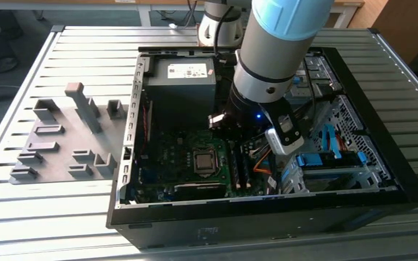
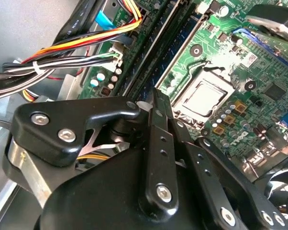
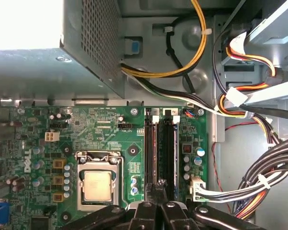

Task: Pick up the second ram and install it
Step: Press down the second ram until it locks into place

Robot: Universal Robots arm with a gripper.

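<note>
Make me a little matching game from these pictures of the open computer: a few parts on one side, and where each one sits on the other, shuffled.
Things:
1. gripper
2. processor
3. grey holder blocks
4. power supply box

Places:
A. on the slatted table, outside the computer case, toward the exterior view's left
B. at the end of the memory slots, inside the case
C. in a metal-framed socket on the green motherboard
D. at the far end of the case in the exterior view, beyond the motherboard

Pairs: 1-B, 2-C, 3-A, 4-D
</note>
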